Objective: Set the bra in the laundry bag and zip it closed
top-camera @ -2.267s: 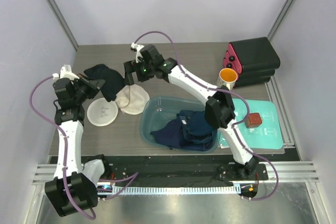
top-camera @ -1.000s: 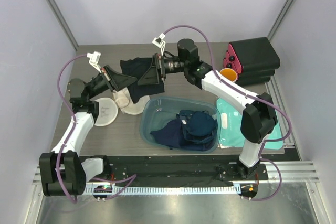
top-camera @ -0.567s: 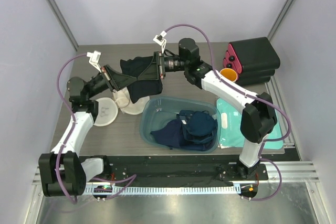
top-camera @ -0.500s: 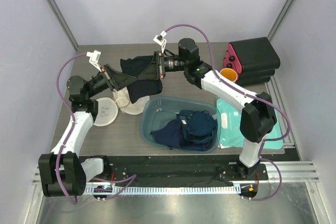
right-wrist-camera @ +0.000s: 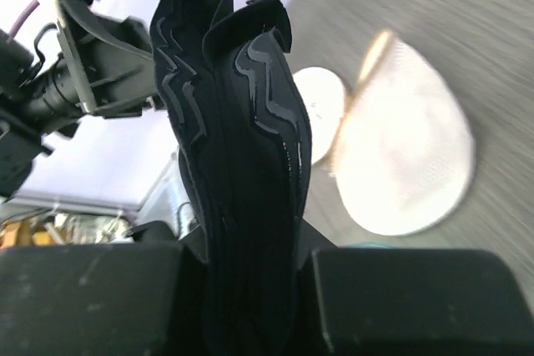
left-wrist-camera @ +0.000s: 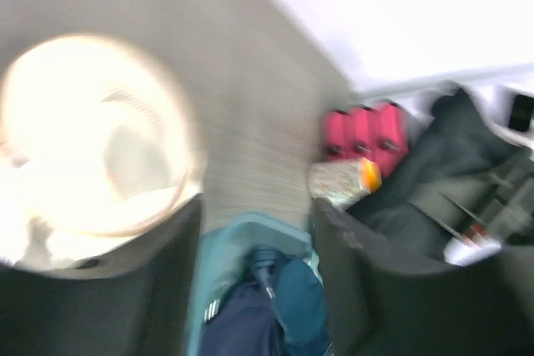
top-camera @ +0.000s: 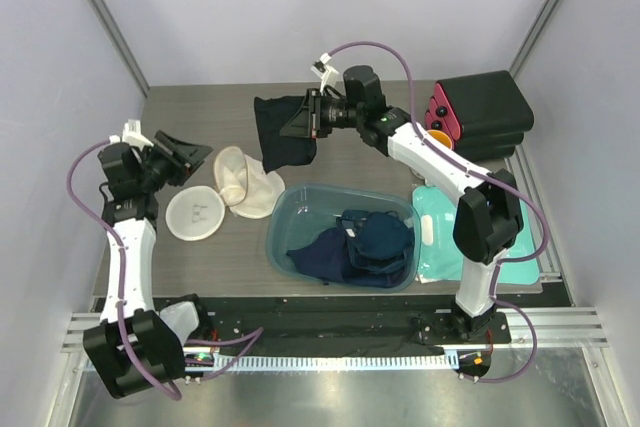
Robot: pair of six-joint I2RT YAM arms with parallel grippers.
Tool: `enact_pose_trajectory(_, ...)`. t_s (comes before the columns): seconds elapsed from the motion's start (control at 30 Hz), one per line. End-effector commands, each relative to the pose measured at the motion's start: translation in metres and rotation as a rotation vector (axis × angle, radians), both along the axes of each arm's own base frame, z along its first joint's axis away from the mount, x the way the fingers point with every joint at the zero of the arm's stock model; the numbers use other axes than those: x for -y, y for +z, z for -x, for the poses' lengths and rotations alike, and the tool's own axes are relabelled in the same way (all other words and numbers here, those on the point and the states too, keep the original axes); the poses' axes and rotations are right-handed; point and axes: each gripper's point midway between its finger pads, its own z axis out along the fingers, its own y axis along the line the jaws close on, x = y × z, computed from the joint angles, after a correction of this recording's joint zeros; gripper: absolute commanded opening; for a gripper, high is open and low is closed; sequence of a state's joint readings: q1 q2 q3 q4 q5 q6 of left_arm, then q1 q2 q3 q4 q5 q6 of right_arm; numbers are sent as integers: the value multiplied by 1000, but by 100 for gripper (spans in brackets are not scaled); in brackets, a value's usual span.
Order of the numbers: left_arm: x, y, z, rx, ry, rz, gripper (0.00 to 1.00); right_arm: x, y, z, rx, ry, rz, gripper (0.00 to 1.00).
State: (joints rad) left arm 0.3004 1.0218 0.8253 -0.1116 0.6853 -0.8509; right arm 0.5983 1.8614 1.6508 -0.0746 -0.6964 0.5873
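A grey wood-grain table [top-camera: 190,267] sits between pale lilac walls, and all eyes go to the small black soft-fabric bra [top-camera: 281,135]. It's up off the table over the far middle, dangling from the right tool [top-camera: 304,123]. The right wrist view settles it: the dark fingers [right-wrist-camera: 92,298] are clamped on the bunched fabric.

Below and to the left, well clear of the bra, lies the cream-white round mesh laundry bag [top-camera: 222,197]. Its two disc faces are spread apart, the left one flat and showing a small dark emblem.

Just beside that left disc hangs the left tool [top-camera: 190,159], jaws spread wide and holding nothing. Its own camera is badly blurred, but the pale bag fills the upper left of that view.

Near the bag's right edge is a translucent teal plastic tub [top-camera: 285,212] with a heap of navy-blue clothes [top-camera: 350,247] inside. Further right lies a flat teal rectangular lid [top-camera: 505,242]. In the far right corner there's a black case with pinkish-red ends [top-camera: 485,107], and an orange cup [top-camera: 436,143] is tucked against it.
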Motion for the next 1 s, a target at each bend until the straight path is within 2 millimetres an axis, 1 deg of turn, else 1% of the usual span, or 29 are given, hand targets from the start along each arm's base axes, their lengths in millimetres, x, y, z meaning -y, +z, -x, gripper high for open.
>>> enact_pose_trajectory(0.0,-36,-74,12,-312,214,-78,39,6,17,-11,99,-61,45,1)
enact_pose_trajectory(0.03,-43,-85,13,-351,248,-115,37,7,16,-12,97,-66,51,1)
enact_pose_trajectory(0.07,-42,-100,13,-403,254,-158,38,7,15,-11,98,-63,54,1)
enact_pose_trajectory(0.1,-54,-113,15,-454,306,-238,38,7,15,-10,100,-59,55,1)
enact_pose_trajectory(0.13,-54,-121,15,-480,314,-268,39,8,15,-10,101,-59,56,1)
enact_pose_trajectory(0.17,-47,-134,13,-523,304,-301,39,7,13,-9,99,-59,58,1)
enact_pose_trajectory(0.27,-49,-156,13,-599,365,-315,38,8,10,-8,95,-57,61,1)
enact_pose_trajectory(0.3,-58,-162,8,-597,418,-335,36,8,10,-7,91,-56,62,1)
enact_pose_trajectory(0.33,-57,-169,7,-601,430,-323,36,9,12,-6,95,-56,60,1)
enact_pose_trajectory(0.37,-57,-173,5,-603,435,-318,35,10,9,-6,88,-56,62,1)
enact_pose_trajectory(0.4,-58,-182,3,-626,443,-316,33,10,9,-5,88,-54,62,1)
enact_pose_trajectory(0.43,-59,-184,-2,-622,460,-308,32,10,10,-2,86,-50,61,1)
enact_pose_trajectory(0.47,-55,-189,-5,-629,447,-301,31,10,9,-2,84,-47,61,1)
enact_pose_trajectory(0.5,-54,-198,-10,-651,441,-289,30,10,10,-1,84,-45,59,1)
enact_pose_trajectory(0.57,-47,-203,-22,-638,416,-257,29,9,10,1,83,-39,59,1)
enact_pose_trajectory(0.63,-43,-211,-31,-653,405,-265,29,9,11,2,84,-35,55,1)
enact_pose_trajectory(0.7,-42,-213,-40,-639,401,-271,31,9,12,3,83,-31,53,1)
enact_pose_trajectory(0.73,-42,-219,-40,-652,401,-268,31,9,13,4,86,-30,52,1)
enact_pose_trajectory(0.83,-40,-223,-43,-655,401,-261,31,9,12,5,83,-27,53,1)
enact_pose_trajectory(0.87,-41,-222,-45,-644,402,-258,31,8,11,5,83,-24,54,1)
enact_pose_trajectory(0.9,-40,-224,-42,-649,401,-254,30,8,11,5,81,-24,54,1)
enact_pose_trajectory(0.97,-40,-221,-40,-639,402,-254,30,7,10,5,83,-20,55,1)
